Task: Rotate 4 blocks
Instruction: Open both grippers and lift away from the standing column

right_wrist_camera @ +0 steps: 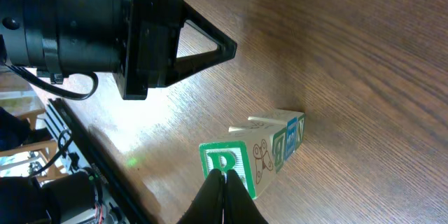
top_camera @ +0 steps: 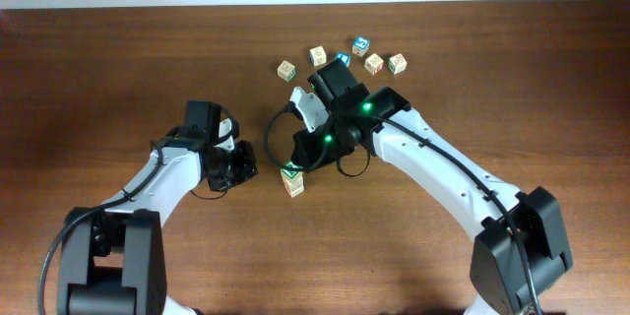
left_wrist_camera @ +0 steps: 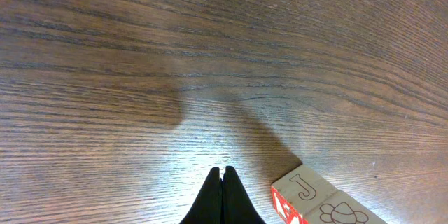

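Several light-wood blocks stand stacked in a tower at mid-table, the top one with a green face (top_camera: 290,170). My right gripper (top_camera: 299,160) is shut, holding nothing. In the right wrist view its tips (right_wrist_camera: 224,176) lie over the green face of the top block (right_wrist_camera: 238,159), and more blocks with green and blue faces are stacked beneath it. My left gripper (top_camera: 246,163) is shut and empty, left of the tower. In the left wrist view its tips (left_wrist_camera: 222,174) hover over bare wood, with a red-faced "J" block (left_wrist_camera: 302,189) to their right.
Several more cubes lie in a loose row at the back, among them a tan one (top_camera: 286,69), a blue-faced one (top_camera: 361,45) and a tan one (top_camera: 397,63). The left arm's gripper body (right_wrist_camera: 150,38) shows close by in the right wrist view.
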### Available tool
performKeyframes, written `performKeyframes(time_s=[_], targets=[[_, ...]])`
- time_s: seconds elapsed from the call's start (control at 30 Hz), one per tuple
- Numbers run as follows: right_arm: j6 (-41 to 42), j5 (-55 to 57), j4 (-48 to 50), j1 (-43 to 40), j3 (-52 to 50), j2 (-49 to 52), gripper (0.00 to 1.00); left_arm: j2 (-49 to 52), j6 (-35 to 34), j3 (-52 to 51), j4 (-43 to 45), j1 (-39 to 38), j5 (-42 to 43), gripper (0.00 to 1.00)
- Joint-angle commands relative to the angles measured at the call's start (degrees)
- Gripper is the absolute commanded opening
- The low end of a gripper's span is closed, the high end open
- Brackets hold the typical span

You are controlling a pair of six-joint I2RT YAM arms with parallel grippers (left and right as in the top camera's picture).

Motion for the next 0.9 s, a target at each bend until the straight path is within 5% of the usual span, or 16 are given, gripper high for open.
performKeyframes(time_s=[0.0, 0.13, 0.2, 0.27, 0.3, 0.33, 0.37, 0.4, 0.87], targets=[[-0.57, 0.98, -1.88, 0.13, 3.08, -1.05, 0.04, -1.79, 2.56, 1.77, -0.04, 0.57, 0.24, 0.0], [-3.67, 10.8, -15.87, -2.58, 18.82, -3.76, 0.05, -8.24, 9.42, 13.11, -9.53, 2.56, -2.86, 0.0], [-4.96, 17.51, -26.14, -4.66, 31.21, -4.44, 0.15, -12.81, 12.66, 20.39, -14.34, 2.75, -6.56, 0.08], [-4.94, 22.45, -33.0, -6.19, 39.74, -4.55, 0.33, -17.05, 13.86, 25.2, -17.27, 2.75, -8.68, 0.35], [-4.9, 25.0, -37.0, -7.04, 44.57, -4.55, 0.43, -18.36, 13.84, 25.99, -17.51, 2.75, -8.66, 0.64], [-4.52, 26.95, -41.09, -8.02, 49.88, -4.55, 0.59, -20.79, 13.84, 26.58, -17.46, 2.75, -8.66, 0.9], [-4.48, 28.48, -46.12, -9.2, 56.94, -4.66, 0.81, -23.69, 13.84, 26.58, -17.53, 2.75, -8.66, 1.0], [-4.5, 29.42, -48.87, -10.36, 63.34, -5.18, 0.98, -25.4, 13.84, 26.58, -17.77, 2.75, -8.66, 0.99], [-4.52, 29.44, -48.83, -11.06, 67.63, -26.4, 0.98, -28.2, 13.84, 26.56, -19.69, 2.75, -8.63, 0.99]])
